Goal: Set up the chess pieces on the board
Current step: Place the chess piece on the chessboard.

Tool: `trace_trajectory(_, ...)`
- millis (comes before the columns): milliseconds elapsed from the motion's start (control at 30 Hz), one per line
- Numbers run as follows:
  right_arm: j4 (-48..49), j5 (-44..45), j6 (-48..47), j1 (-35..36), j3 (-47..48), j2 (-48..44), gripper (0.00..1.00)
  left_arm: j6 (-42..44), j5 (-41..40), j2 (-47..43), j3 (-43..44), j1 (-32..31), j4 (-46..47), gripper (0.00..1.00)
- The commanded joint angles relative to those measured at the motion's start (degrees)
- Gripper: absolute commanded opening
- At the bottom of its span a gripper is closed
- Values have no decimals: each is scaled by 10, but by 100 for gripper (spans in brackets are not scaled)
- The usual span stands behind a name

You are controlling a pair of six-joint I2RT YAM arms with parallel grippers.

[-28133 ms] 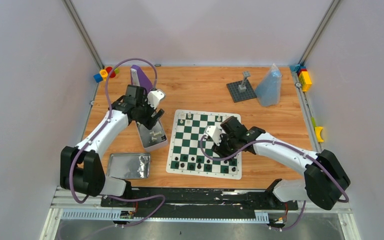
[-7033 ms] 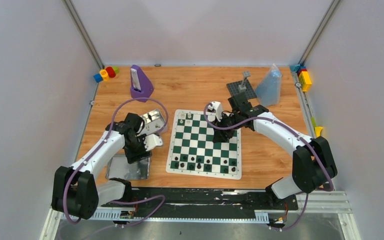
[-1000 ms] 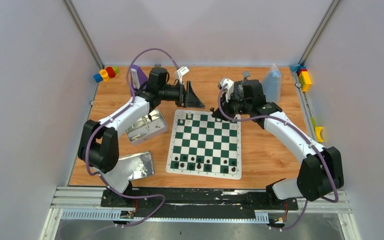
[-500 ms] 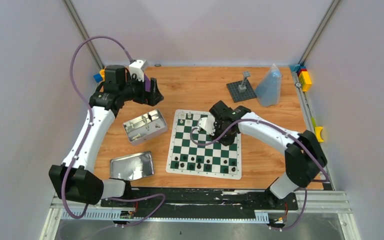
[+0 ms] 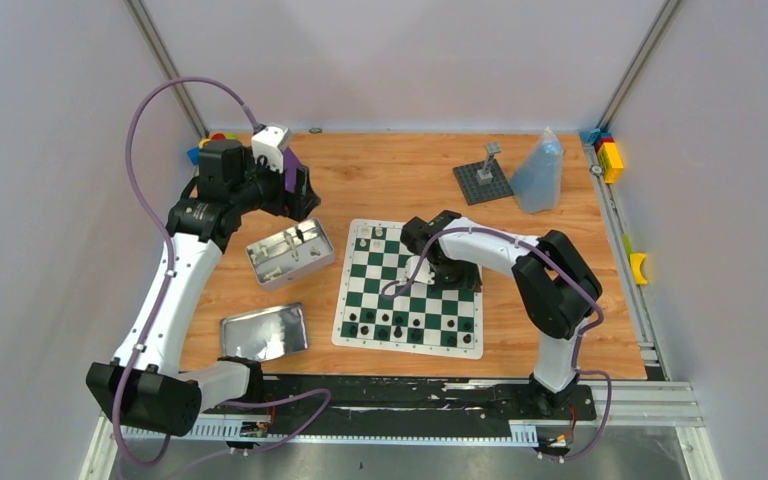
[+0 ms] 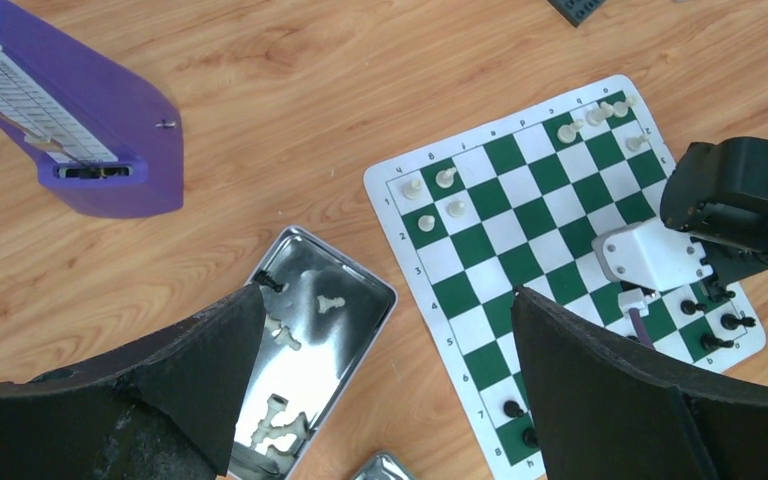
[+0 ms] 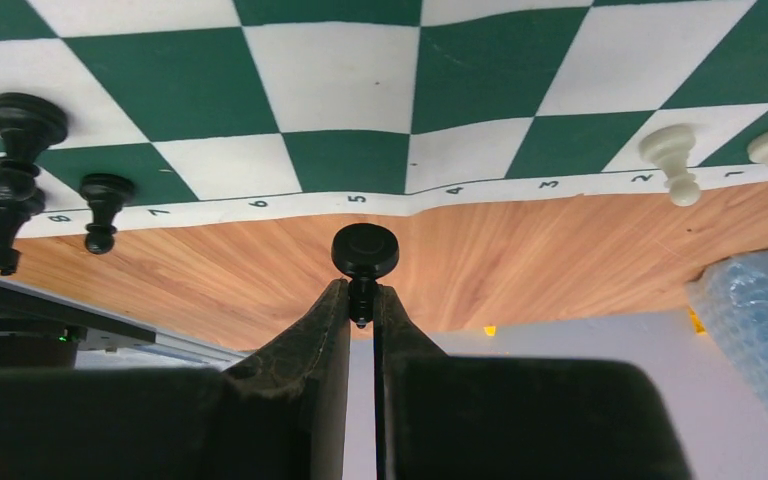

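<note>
The green and white board (image 5: pixel 408 290) lies at mid table. My right gripper (image 7: pixel 362 300) is shut on a black chess piece (image 7: pixel 365 250), held base-out above the board; in the top view the right gripper (image 5: pixel 438 272) hovers at the board's right edge. Black pieces (image 5: pixel 400 325) stand along the near edge and white pieces (image 5: pixel 370 237) at the far left corner. My left gripper (image 6: pixel 385 292) is wide open and holds nothing, raised high above the open tin (image 6: pixel 310 350), which holds white pieces and one black one. The top view puts the left gripper (image 5: pixel 298 192) at the back left.
A purple wedge-shaped object (image 6: pixel 80 130) stands at the back left. The tin lid (image 5: pixel 263 332) lies near the front left. A dark grey baseplate with a post (image 5: pixel 482 182) and a clear plastic bag (image 5: pixel 538 175) sit at the back right. Coloured blocks (image 5: pixel 608 155) line the right rail.
The left gripper swung from the back centre to the back left, still wide open. The right gripper came from the board's far edge down to its right edge, still shut on the black piece.
</note>
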Motion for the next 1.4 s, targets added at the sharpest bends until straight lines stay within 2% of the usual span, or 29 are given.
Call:
trace_trajectory(0, -40, 48, -14, 9, 38, 28, 9, 14, -3, -2, -4, 0, 10, 100)
trace_trajectory(467, -59, 71, -7, 28, 83, 90, 19, 15, 5, -19, -21, 0, 26, 100)
trace_trajectory(667, -58, 57, 0, 37, 87, 98, 35, 15, 6, -20, -22, 0, 26, 100)
trace_trajectory(800, -54, 47, 6, 38, 97, 96, 36, 17, 5, -23, -23, 0, 26, 100)
trace_trajectory(967, -55, -8, 17, 37, 115, 69, 39, 17, 5, -24, -22, 0, 25, 100)
trace_trajectory(1133, -49, -107, 42, 22, 132, 26, 43, 20, 1, -22, -22, 0, 26, 100)
trace_trajectory(1367, 71, -238, 97, -34, 80, -57, 45, 18, -17, -30, -24, 1, 23, 100)
